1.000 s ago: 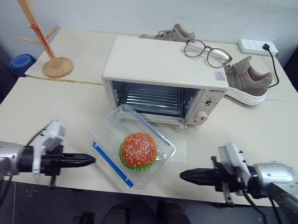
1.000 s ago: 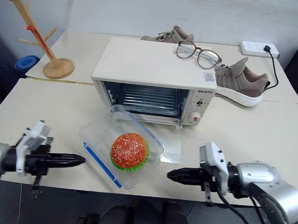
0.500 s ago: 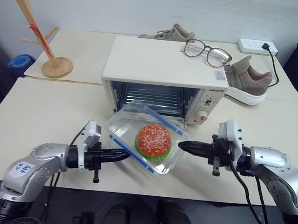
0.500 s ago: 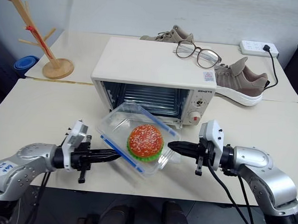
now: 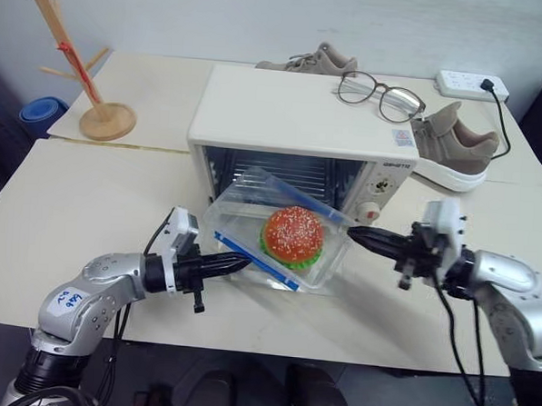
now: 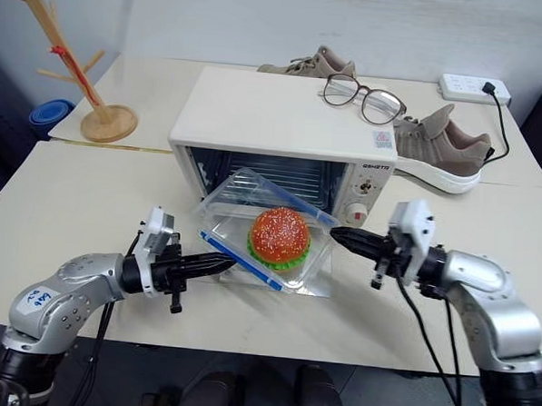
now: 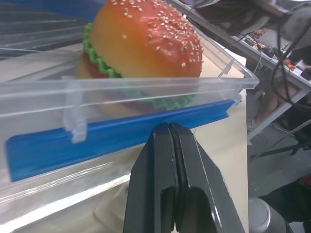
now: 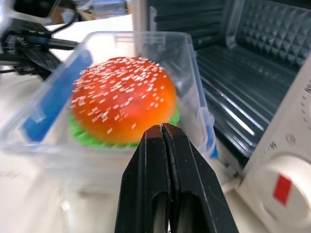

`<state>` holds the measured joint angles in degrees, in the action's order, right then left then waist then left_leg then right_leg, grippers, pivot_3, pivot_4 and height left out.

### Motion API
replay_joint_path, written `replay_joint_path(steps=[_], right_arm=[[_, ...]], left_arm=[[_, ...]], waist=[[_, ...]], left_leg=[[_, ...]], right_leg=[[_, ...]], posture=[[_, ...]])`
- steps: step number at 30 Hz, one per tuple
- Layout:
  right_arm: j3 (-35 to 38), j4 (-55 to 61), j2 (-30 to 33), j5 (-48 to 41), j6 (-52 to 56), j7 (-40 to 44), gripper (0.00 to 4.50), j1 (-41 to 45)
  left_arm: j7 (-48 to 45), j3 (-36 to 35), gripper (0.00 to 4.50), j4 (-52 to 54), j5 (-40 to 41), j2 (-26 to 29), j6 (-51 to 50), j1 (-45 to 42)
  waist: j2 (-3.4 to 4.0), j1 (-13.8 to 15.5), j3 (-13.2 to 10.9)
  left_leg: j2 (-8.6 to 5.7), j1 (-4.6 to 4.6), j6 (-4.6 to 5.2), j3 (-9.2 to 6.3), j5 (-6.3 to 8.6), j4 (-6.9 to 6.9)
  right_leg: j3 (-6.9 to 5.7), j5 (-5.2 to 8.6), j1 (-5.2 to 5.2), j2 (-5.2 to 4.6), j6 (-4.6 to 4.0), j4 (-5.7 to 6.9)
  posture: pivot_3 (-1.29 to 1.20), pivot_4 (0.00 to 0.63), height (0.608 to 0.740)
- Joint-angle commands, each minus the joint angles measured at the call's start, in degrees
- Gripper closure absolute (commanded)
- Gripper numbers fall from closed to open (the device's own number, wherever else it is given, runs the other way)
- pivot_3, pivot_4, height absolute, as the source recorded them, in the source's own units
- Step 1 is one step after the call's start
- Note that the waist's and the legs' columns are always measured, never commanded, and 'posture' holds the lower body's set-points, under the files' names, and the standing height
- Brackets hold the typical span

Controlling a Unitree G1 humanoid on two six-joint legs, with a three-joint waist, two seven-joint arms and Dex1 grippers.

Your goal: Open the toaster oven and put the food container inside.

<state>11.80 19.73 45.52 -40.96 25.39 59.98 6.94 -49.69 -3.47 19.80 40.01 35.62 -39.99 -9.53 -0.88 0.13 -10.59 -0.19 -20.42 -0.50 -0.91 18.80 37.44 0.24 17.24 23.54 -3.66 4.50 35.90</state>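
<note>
The cream-white toaster oven [image 5: 294, 113] stands mid-table with its cavity open and its glass door [image 5: 332, 281] lying flat in front. The food container [image 5: 252, 222], a clear box with blue clip strips and a toy hamburger [image 5: 294, 233] inside, rests at an angle on the open door just before the oven mouth. It is pinched from two sides. My left gripper [image 5: 241, 262] is shut, its tip pressed against the near blue strip [image 7: 112, 133]. Opposite it, my right gripper [image 5: 353, 233] is also shut, its tip against the box's wall [image 8: 194, 92] by the control panel.
Glasses [image 5: 381, 95] lie on the oven's top. Grey shoes [image 5: 451, 144] and a power strip [image 5: 471, 84] sit behind and to the right. A wooden rack [image 5: 77, 84] stands far left, with a blue bowl [image 5: 35, 113] beyond the table edge.
Both shut grippers came inward from the table's front corners and met the container's sides. The container turned and shifted toward the oven mouth.
</note>
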Motion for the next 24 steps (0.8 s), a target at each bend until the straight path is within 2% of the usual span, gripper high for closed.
replay_joint_path(steps=[1,3,6,11,16,20,24], right_arm=[[2.58,6.39,3.48,-3.42,4.00,2.11,4.45,-5.31],[0.70,7.20,2.01,0.26,2.03,-0.63,4.45,-7.11],[-3.61,4.86,-1.66,7.26,-1.98,-5.43,4.45,-4.71],[-8.77,-0.94,-6.56,12.21,-5.21,-6.91,4.45,2.79],[-10.83,-8.73,-10.06,15.20,-8.60,-6.57,4.45,9.93],[-10.26,-13.05,-10.07,17.42,-11.95,-5.86,4.45,12.48],[-6.61,-8.92,-4.90,12.74,-8.83,-0.15,4.45,8.27]], left_arm=[[-2.28,-2.30,4.50,0.43,1.01,1.98,0.85,0.63],[-3.43,-2.73,4.50,0.22,1.19,3.11,0.79,1.13],[-4.02,-2.41,4.50,0.07,0.71,3.63,1.13,1.42],[-3.76,-1.44,4.50,-0.18,0.07,2.63,1.45,0.62],[-3.50,-0.39,4.50,-1.04,-1.05,1.37,2.67,0.03],[-3.02,0.00,4.50,-1.92,-2.13,0.00,4.25,-0.65],[-2.80,-0.65,4.50,-2.73,-3.02,-0.39,5.72,-1.02]], waist=[[0.00,0.00,0.00],[0.00,-0.18,0.00],[-0.01,-0.55,0.01],[0.00,-0.29,0.00],[0.00,-0.28,0.00],[0.00,-0.28,0.00],[0.01,-0.07,0.00]], left_leg=[[0.01,0.00,0.00,-0.02,0.00,0.00],[0.03,0.02,0.00,-0.02,0.00,-0.02],[0.04,0.10,0.00,0.12,0.00,0.00],[0.02,0.11,-0.03,0.08,-0.02,0.01],[0.02,0.02,-0.05,0.08,-0.02,0.00],[0.02,0.02,-0.05,0.08,-0.02,0.01],[0.02,0.00,-0.05,0.08,-0.02,0.00]], right_leg=[[-0.01,0.00,-0.01,0.01,0.00,0.00],[-0.01,0.00,-0.01,0.02,0.00,0.00],[0.11,0.00,-0.02,0.07,0.00,0.06],[0.09,0.00,-0.01,0.06,0.00,0.07],[0.08,0.00,0.06,0.05,0.00,0.03],[0.07,0.00,0.05,0.05,0.00,0.03],[0.05,0.00,0.06,0.05,0.00,0.03]], posture=[[0.00,0.150,0.740],[0.00,0.150,0.740],[0.00,0.150,0.740],[0.00,0.150,0.740],[0.00,0.150,0.740],[0.00,0.150,0.740],[0.00,0.150,0.740]])
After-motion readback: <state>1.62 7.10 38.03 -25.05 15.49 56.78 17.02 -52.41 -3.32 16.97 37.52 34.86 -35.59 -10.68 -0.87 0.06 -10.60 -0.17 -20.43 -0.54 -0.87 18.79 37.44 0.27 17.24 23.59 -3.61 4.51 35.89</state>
